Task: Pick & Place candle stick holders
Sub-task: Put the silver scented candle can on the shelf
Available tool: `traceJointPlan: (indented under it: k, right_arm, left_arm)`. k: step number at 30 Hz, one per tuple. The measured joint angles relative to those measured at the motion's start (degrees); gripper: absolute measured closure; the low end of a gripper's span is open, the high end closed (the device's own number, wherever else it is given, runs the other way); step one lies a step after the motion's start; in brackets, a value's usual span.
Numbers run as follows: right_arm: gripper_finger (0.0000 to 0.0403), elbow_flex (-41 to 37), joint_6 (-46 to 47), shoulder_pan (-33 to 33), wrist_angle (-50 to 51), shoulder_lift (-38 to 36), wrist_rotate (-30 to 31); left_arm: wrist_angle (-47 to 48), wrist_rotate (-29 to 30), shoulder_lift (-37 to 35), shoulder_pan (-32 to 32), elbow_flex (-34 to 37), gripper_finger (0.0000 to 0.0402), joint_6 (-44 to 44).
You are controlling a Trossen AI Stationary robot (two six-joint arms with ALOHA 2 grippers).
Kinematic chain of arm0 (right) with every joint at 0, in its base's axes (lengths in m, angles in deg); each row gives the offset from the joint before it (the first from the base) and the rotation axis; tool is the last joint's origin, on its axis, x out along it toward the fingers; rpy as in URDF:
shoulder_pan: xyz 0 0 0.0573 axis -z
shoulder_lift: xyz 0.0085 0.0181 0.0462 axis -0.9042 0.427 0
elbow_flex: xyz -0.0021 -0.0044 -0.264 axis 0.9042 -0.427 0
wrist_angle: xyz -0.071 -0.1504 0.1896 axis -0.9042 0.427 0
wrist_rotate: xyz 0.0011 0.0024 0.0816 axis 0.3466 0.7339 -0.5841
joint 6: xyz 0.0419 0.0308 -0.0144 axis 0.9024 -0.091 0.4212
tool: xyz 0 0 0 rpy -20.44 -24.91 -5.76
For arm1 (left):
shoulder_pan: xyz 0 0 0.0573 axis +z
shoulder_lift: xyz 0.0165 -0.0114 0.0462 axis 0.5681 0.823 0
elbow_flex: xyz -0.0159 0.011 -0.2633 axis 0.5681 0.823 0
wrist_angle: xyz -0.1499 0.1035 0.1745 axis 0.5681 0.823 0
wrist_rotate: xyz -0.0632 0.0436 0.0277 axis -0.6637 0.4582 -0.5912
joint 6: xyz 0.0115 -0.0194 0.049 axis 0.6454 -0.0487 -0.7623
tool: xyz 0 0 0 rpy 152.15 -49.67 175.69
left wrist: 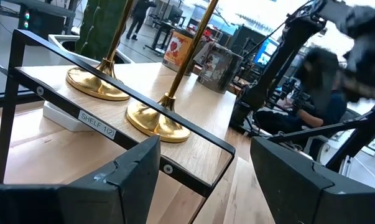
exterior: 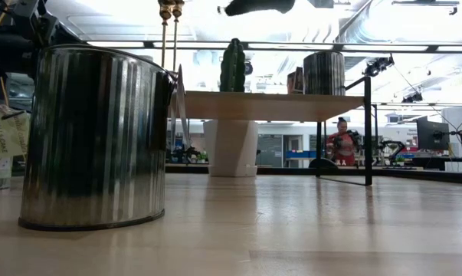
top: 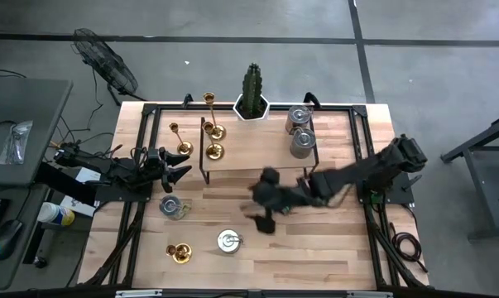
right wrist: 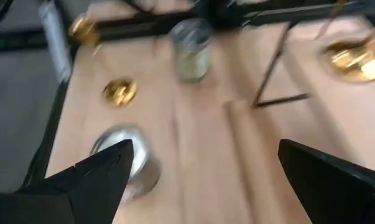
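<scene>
Gleaming gold candle stick holders (left wrist: pixel 156 118), flared bases, thin stems.

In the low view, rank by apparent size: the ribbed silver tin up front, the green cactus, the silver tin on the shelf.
1. Ribbed silver tin up front, though nearness inflates it.
2. Green cactus and silver tin on the shelf: look alike, unranked.

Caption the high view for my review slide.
Two brass candle holders on the shelf, right gripper open mid-table.

Gold candle stick holders (top: pixel 213 131), shiny. Silver tins (top: pixel 302 142), vertical ribbing on the near one. Pale wood-grain counter (top: pixel 332 248), black shelf frame (top: pixel 205 157). Green cactus (top: pixel 251 89), white pot (top: pixel 251 110).
</scene>
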Motion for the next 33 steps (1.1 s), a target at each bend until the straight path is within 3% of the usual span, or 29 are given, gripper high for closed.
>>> traceJointPlan:
  k: [9,15,24,33]
  right_arm:
    - [0.0009,-11.79,-0.98,-11.16,-13.40,-0.39,4.45]
    - [0.0009,-11.87,2.20,-13.71,-11.59,0.32,2.99]
    - [0.0009,1.54,-0.47,-11.02,2.15,5.81,-0.51]
    - [0.0009,16.82,-7.55,-6.73,8.35,18.15,-8.05]
  left_arm:
    - [0.00,0.00,0.00,0.00,0.01,0.0156,0.01]
    - [0.00,0.02,-0.02,0.00,-0.01,0.0156,0.01]
    - [0.00,0.00,0.00,0.00,-0.01,0.0156,0.00]
    - [0.00,0.00,0.00,0.00,0.00,0.0156,0.01]
